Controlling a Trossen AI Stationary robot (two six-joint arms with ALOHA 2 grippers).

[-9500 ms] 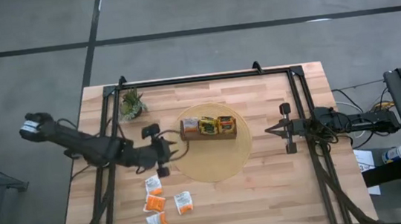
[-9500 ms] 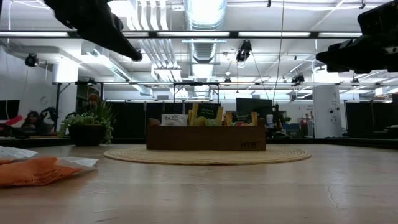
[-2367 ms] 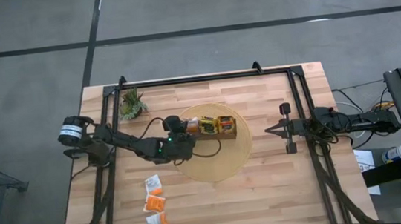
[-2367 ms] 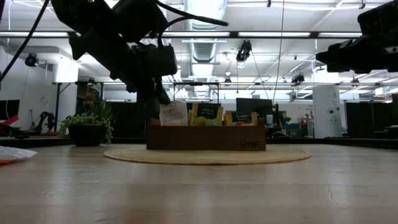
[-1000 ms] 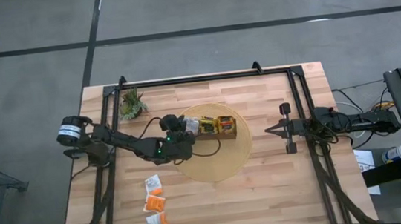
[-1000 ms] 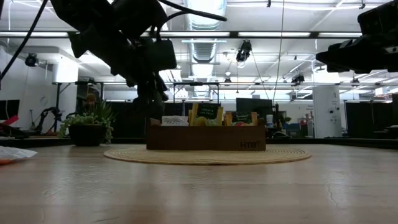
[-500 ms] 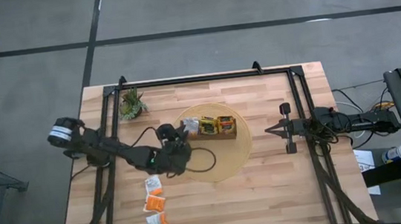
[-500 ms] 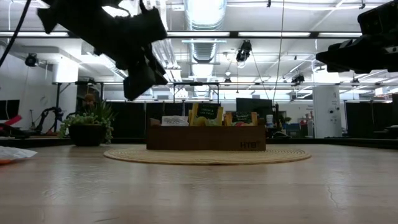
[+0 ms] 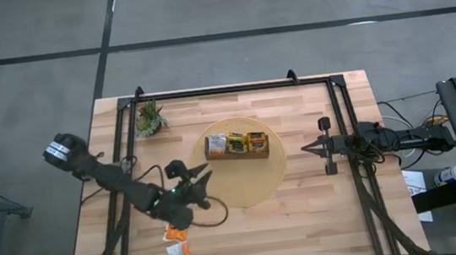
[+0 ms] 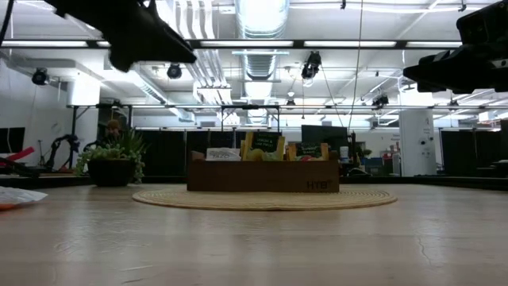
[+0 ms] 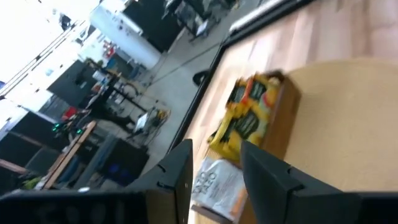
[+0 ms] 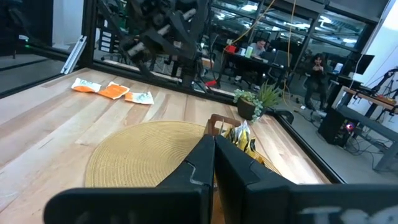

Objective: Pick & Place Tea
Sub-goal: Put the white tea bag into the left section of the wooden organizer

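The brown tray (image 9: 238,154) stands on a round woven mat (image 9: 255,184). It holds tea sachets on edge: a white one (image 9: 215,142) at its left end and yellow ones (image 9: 246,144) beside it. Three loose orange-and-white sachets (image 9: 175,242) lie near the table's front left. My left gripper (image 9: 192,175) hovers open and empty between them and the tray, pointing toward the tray; its wrist view shows the white sachet (image 11: 217,186) beyond its fingers. My right gripper (image 9: 308,146) waits shut at the table's right side.
A small potted plant (image 9: 149,119) stands at the far left corner. A black frame (image 9: 232,88) runs along the far edge and down both sides of the table. Bare wood lies in front of the mat.
My left gripper has drawn back from the tray's left end toward the table's near left, rising and rolling as it went, still open. It now hovers over the mat's left rim, near the loose sachets. The white sachet stays in the tray.
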